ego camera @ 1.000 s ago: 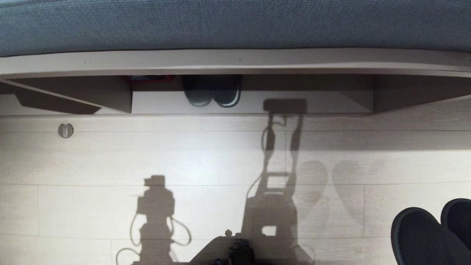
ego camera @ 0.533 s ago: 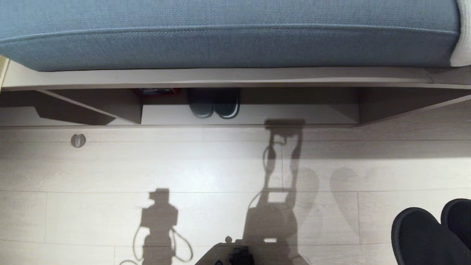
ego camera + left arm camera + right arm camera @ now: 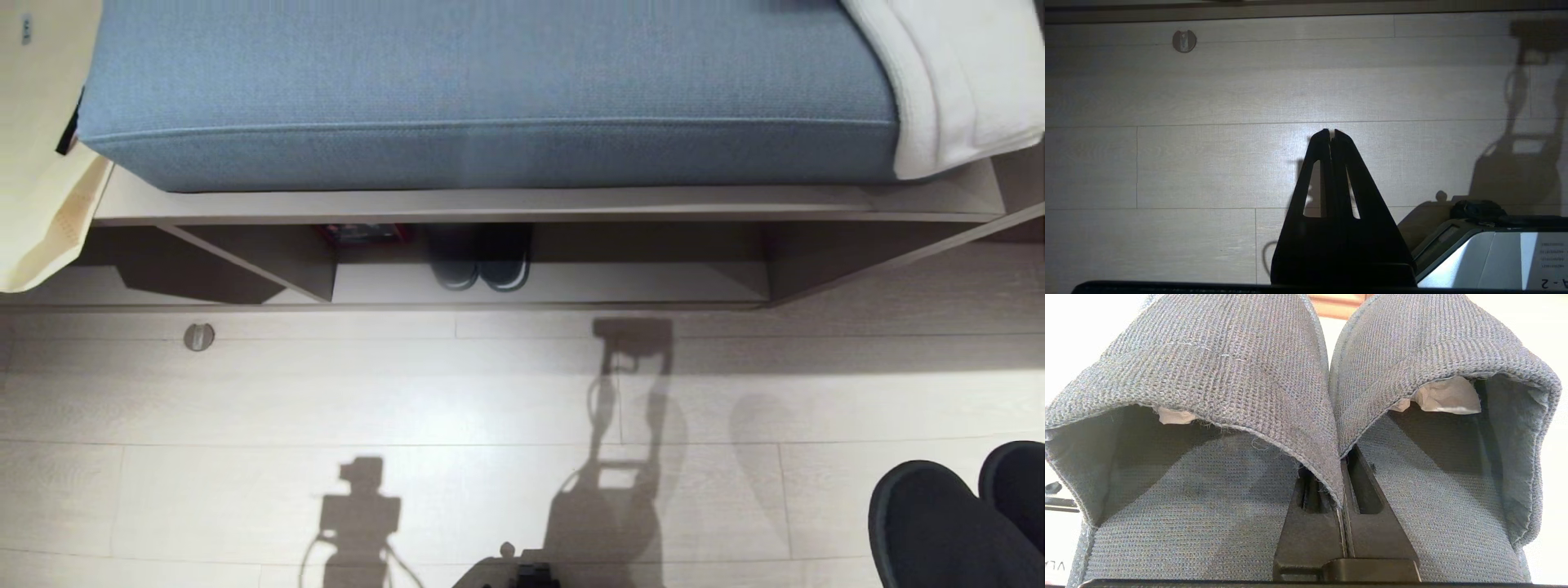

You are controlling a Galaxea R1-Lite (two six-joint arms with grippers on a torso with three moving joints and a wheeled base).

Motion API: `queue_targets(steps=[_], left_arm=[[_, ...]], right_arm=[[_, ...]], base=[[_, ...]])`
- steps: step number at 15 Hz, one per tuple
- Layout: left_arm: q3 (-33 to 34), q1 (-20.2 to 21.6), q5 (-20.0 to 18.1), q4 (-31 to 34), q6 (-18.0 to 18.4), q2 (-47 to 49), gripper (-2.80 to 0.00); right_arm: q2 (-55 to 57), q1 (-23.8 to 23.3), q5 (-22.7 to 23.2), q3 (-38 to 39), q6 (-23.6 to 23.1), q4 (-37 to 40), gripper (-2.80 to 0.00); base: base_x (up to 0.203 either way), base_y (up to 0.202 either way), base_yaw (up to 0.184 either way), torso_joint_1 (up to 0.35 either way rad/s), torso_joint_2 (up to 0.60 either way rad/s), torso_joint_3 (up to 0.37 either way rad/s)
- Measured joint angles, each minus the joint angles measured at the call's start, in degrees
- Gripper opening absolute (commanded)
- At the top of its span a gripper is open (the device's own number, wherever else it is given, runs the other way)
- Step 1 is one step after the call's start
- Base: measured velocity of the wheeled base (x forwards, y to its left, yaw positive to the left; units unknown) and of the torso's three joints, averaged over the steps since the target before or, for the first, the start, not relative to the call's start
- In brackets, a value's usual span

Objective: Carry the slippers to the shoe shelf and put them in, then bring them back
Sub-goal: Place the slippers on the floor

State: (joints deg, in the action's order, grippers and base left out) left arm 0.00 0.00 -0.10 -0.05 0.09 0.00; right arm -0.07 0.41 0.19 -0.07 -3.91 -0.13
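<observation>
Floorboards (image 3: 408, 392) of pale wood run before a blue-cushioned bench (image 3: 490, 106); right gripper (image 3: 1345, 477) pinches the slippers (image 3: 1274, 375).

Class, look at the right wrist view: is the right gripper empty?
No: the right gripper is shut on the inner edges of both slippers, pinched together.

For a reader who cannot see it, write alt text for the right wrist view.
The right tool is shut on the touching inner edges of the slippers, a dark grey knitted pair seen from their openings, with white paper stuffing in the toes.
</observation>
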Motion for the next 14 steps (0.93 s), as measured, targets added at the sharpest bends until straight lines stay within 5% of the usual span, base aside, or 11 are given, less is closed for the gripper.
queue_targets(steps=[14], left_arm=[[0.0,0.0,0.0,0.02,-0.02,0.0,-2.8]], right_arm=[[0.05,0.0,-0.06,0.0,0.09,-0.02,-2.8]], base=[[0.0,0.0,0.0,0.001,0.0,0.202]])
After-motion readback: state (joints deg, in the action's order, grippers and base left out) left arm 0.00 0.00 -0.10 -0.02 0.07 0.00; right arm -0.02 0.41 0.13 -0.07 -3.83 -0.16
